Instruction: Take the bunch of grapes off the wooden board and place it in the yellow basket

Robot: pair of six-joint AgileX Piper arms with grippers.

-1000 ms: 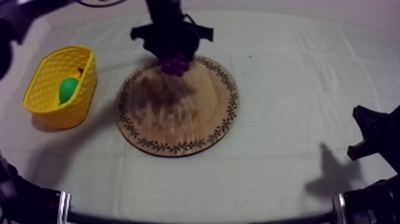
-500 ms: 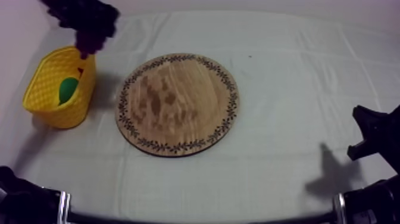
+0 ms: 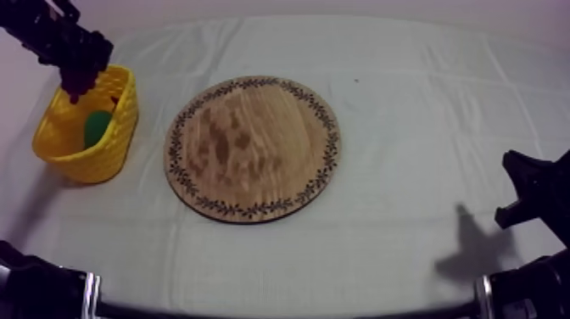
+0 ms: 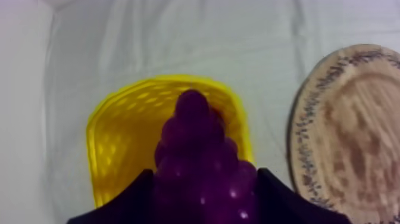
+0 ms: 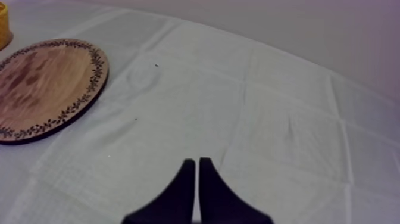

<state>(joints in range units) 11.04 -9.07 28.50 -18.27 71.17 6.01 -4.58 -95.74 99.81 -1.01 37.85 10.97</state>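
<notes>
Right gripper (image 5: 196, 164) sat low at the near right side, fingers pressed together in a narrow wedge, gripping nothing. Wooden board (image 3: 254, 148) lay mid-table, just beside the yellow basket (image 3: 114, 140). Farther off, left gripper (image 3: 78, 78) hung over the basket's far end, fingers clamped on the bunch of grapes (image 4: 199, 155), which was held above the opening. A green fruit (image 3: 97, 127) lay inside the basket.
</notes>
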